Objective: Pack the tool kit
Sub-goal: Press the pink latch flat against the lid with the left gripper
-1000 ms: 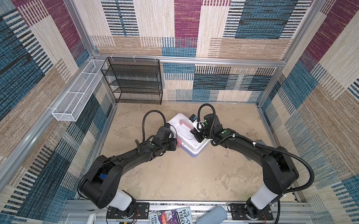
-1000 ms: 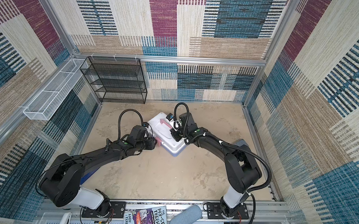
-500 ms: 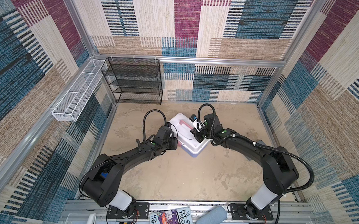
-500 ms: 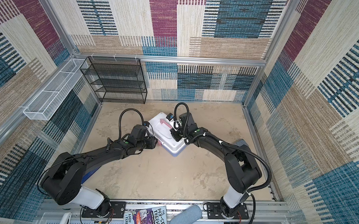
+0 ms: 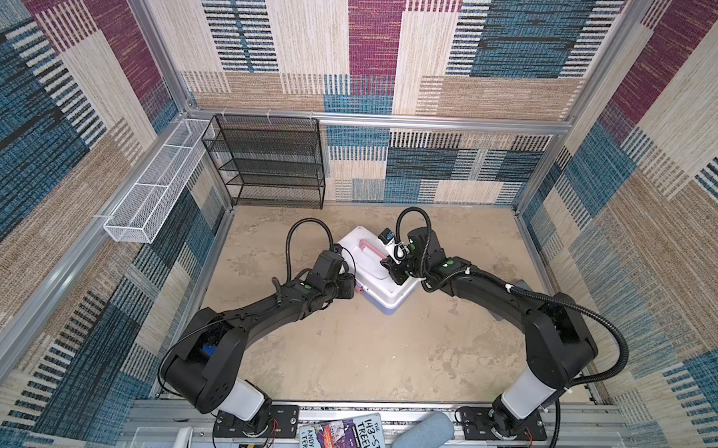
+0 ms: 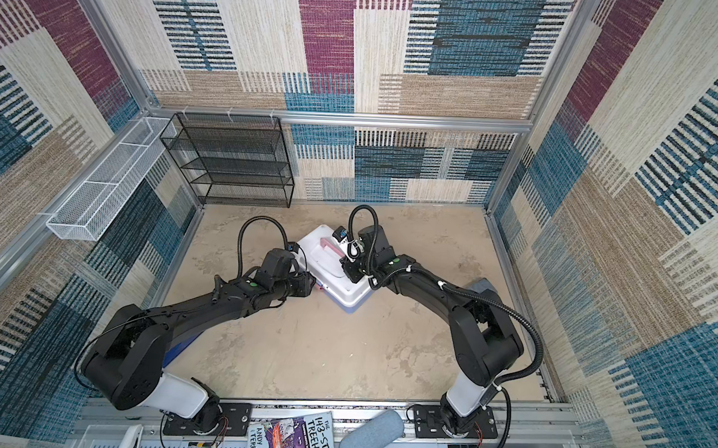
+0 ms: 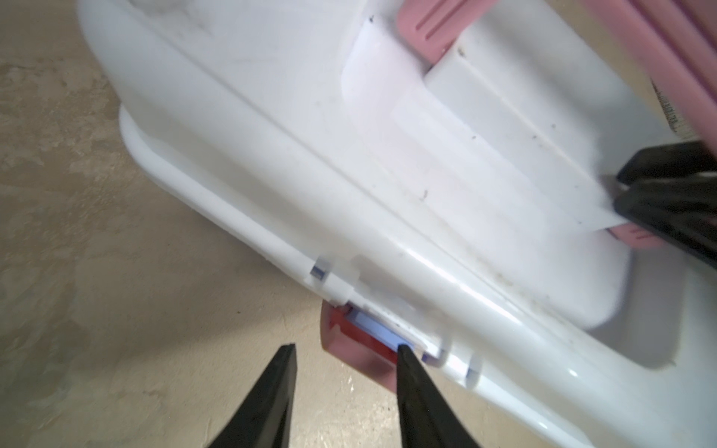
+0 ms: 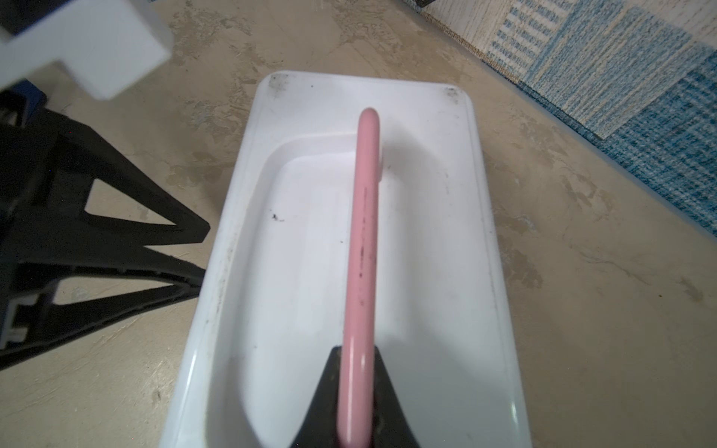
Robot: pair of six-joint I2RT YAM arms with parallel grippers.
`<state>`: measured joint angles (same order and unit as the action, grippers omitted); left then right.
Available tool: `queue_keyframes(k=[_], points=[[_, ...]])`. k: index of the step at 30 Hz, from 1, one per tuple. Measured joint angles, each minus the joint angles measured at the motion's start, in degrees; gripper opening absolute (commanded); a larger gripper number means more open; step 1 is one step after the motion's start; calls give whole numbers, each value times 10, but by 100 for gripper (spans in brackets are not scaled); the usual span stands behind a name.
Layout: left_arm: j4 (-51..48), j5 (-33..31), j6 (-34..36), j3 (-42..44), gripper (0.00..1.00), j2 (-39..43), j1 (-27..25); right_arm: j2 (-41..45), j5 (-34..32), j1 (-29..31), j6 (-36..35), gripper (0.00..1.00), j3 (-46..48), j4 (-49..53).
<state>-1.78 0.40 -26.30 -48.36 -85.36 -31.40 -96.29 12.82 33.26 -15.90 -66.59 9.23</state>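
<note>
The tool kit (image 5: 374, 275) (image 6: 326, 269) lies shut on the floor, with its white lid (image 8: 310, 240) (image 7: 295, 128) on top and the lavender-blue base just showing below. Its pink handle (image 8: 364, 232) (image 5: 368, 248) stands up from the lid. My right gripper (image 8: 357, 351) (image 5: 396, 272) is shut on one end of that handle. My left gripper (image 7: 346, 347) (image 5: 356, 288) is open at the box's side. The pink latch (image 7: 349, 343) sticks out between its fingers. One fingertip (image 7: 404, 351) touches the latch's end and the other hangs over the floor.
A black mesh shelf rack (image 5: 268, 163) stands at the back left, and a white wire basket (image 5: 155, 183) hangs on the left wall. A grey pouch (image 6: 481, 286) lies behind my right arm. A dark blue object (image 6: 181, 346) is partly hidden under my left arm.
</note>
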Motion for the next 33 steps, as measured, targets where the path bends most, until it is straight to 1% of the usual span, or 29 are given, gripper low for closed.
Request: queue_keyframes(k=[11,16,21,27,33], points=[[-1,-13,4,44,47,56,0,0,0,0,0,13,0,0],[-2,-15,9,72,39,69,0,0,0,0,1,13,0,0],[-6,-12,10,73,38,41,0,0,0,0,2,13,-1,1],[-1,14,8,68,39,-3,0,-1,0,0,2,13,-4,5],[21,15,8,65,40,-28,-1,-1,0,0,2,13,-4,5]])
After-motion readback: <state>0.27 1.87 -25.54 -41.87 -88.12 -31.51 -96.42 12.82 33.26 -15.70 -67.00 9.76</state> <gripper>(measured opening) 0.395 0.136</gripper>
